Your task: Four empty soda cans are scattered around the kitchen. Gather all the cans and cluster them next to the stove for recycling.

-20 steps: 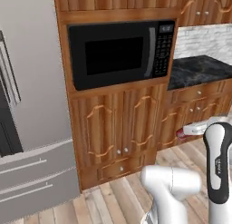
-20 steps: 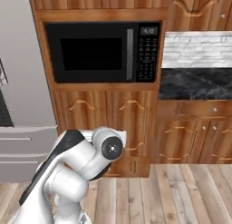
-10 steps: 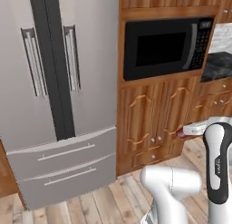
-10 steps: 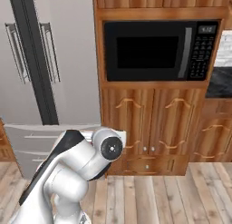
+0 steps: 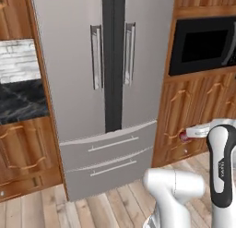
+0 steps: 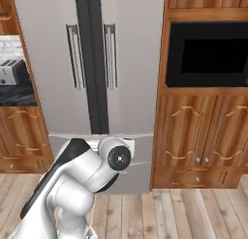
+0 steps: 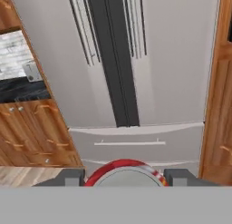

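A red soda can [image 7: 123, 165] with a silver top sits between my two dark fingertips [image 7: 68, 177] at the bottom of the hand view, and my gripper [image 7: 124, 177] is shut on it. In the left base view the hand [image 5: 199, 129] reaches out at the right, in front of the wooden cabinets, with a bit of the red can [image 5: 184, 137] showing at its tip. The stove and the other cans are out of view.
A steel French-door refrigerator [image 5: 106, 84] with bottom drawers stands straight ahead. A black microwave [image 5: 203, 45] is set into wooden cabinets [image 6: 203, 131] to its right. To the left lie a dark stone counter [image 5: 20, 102] and a toaster [image 6: 10, 71]. Wooden floor [image 6: 193, 214] lies below.
The whole picture has slid to the right: the base has turned left, so the refrigerator is now central and the microwave sits at the right. The can stays in the gripper.
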Motion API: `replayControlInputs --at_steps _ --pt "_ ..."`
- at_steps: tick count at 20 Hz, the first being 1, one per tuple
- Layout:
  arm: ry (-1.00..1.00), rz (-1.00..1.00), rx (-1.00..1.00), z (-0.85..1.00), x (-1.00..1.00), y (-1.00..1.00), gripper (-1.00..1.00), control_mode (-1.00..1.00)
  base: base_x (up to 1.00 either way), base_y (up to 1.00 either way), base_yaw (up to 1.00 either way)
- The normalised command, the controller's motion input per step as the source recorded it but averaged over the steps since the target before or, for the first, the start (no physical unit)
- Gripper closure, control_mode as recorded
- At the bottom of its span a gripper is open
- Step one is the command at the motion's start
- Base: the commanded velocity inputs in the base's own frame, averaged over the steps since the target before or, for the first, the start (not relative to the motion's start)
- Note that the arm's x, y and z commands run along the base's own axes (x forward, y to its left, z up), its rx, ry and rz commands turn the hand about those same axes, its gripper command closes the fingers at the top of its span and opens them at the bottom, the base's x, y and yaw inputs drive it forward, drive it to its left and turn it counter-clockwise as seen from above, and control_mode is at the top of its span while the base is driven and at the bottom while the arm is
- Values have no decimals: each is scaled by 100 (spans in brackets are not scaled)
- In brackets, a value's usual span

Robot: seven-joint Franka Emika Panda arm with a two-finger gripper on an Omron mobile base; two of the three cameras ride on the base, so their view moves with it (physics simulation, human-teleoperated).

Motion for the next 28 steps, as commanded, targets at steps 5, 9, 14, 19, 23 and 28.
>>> replayControlInputs --at_steps 5,9,14,19,23,28 --pt "0 0 0 0 0 0 100 100 30 100 0" --pt "0 0 0 0 0 0 100 100 31 100 0" --pt "0 0 0 0 0 0 100 100 26 100 0" --pt "0 0 0 0 0 0 100 100 16 100 0" --pt "0 0 0 0 0 0 100 100 3 99 1" --pt "0 0 0 0 0 0 100 100 -18 20 38"
